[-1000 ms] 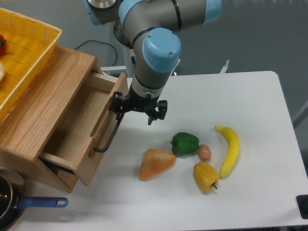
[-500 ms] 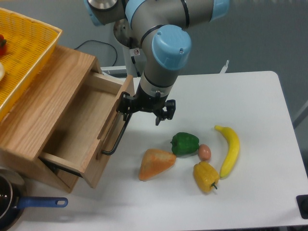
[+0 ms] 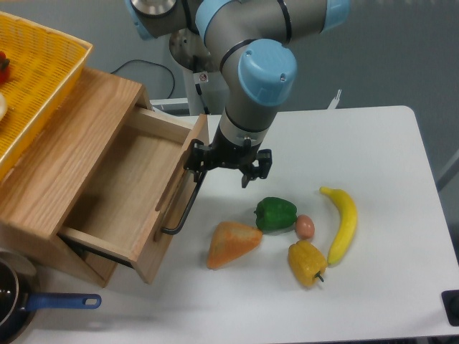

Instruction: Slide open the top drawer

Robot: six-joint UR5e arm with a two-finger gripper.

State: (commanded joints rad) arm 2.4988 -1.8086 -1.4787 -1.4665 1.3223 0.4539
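One gripper (image 3: 199, 160) pointing down, open at top drawer (image 3: 136, 193) handle (image 3: 185, 208), drawer well out

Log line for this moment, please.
phase: pulling | hand: at handle top end | drawer: open, inside empty | path: pepper close ahead

The gripper (image 3: 222, 163) sat under the arm's blue-capped wrist, which hid little of it; whether its fingers closed on the drawer handle (image 3: 185, 208) could not be told. Far to its left, the yellow basket (image 3: 36, 79) ran off the left edge, and the items inside it were cut to slivers. Below and left of the gripper, a pan (image 3: 14, 301) was cropped by the corner. At far lower right, a dark object (image 3: 452, 307) was cut off and unidentifiable.
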